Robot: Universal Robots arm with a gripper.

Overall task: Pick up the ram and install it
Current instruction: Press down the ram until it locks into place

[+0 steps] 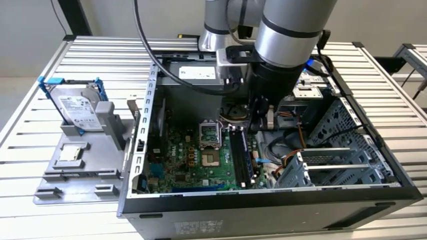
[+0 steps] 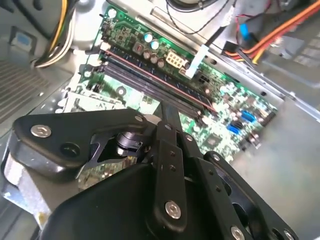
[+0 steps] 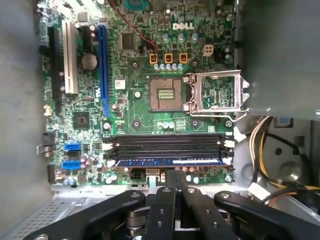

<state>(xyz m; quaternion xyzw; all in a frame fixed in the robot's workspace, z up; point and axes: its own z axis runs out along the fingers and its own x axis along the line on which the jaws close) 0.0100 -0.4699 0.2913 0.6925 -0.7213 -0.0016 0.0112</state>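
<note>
Gripper (image 3: pixel 174 175) fingers are pressed together, holding nothing, and I have it hovering just over the ram (image 3: pixel 167 162), which already sits in the motherboard (image 3: pixel 135 100) slot nearest the board's edge, beside the empty black slots (image 3: pixel 167 143). I'd push straight down, evenly along the stick, so both end latches catch without tilting it.
</note>
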